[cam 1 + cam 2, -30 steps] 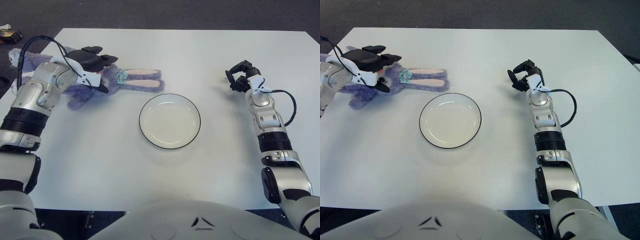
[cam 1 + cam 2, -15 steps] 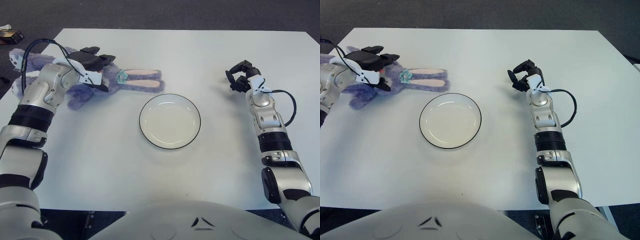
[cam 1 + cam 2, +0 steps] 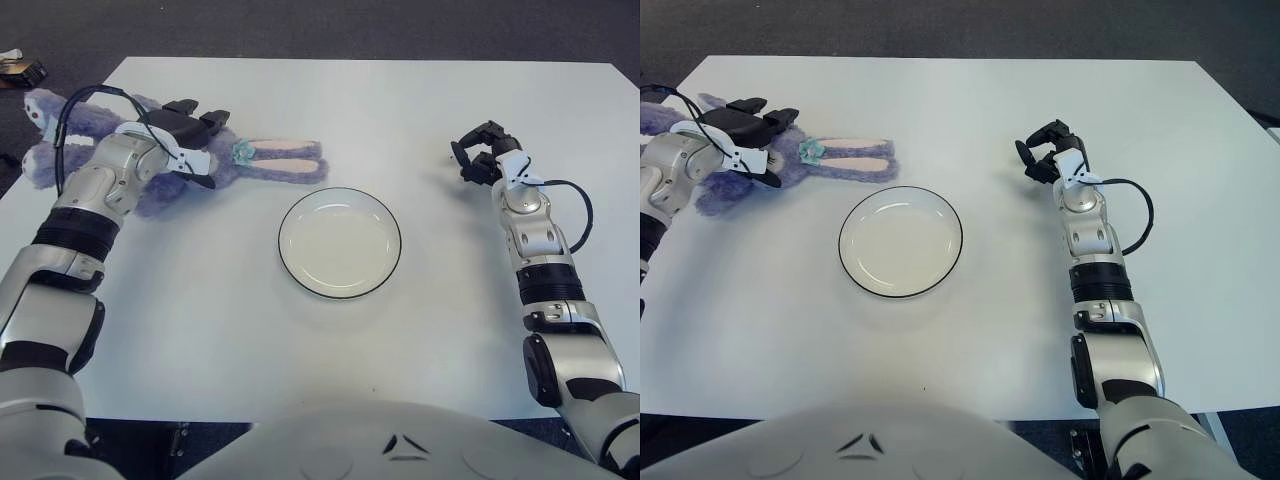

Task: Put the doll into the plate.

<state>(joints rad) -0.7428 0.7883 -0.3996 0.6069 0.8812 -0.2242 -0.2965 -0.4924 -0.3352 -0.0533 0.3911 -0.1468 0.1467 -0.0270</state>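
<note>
Spreading across nearly the whole view, the white bench (image 3: 330, 340) carries everything here, with dark carpet (image 3: 350, 25) showing beyond its far edge. Next in size is the doll (image 3: 150, 160), a purple plush rabbit that lies flat at the far left of the bench, its fluffy body and limbs reaching toward the left edge and its two long ears, pink on the inner side, stretched out to the right toward the middle. A small teal bow (image 3: 241, 151) sits at the base of the ears. The plate (image 3: 340, 196), round and white with a thin dark rim, stands near the centre of the bench, just in front of the ear tips and apart from them; nothing lies in it. The left hand (image 3: 190, 135) is over the doll's head, its dark fingers (image 3: 205, 118) extended across the plush rather than curled round it, so it looks open and not gripping; whether it presses on the fabric cannot be told. The right hand (image 3: 1045, 150) shows well to the right of the plate, over bare bench at the far side, with its fingers curled in and holding nothing. A small dark object (image 3: 20, 70) lies on the carpet off the bench's far left corner.
</note>
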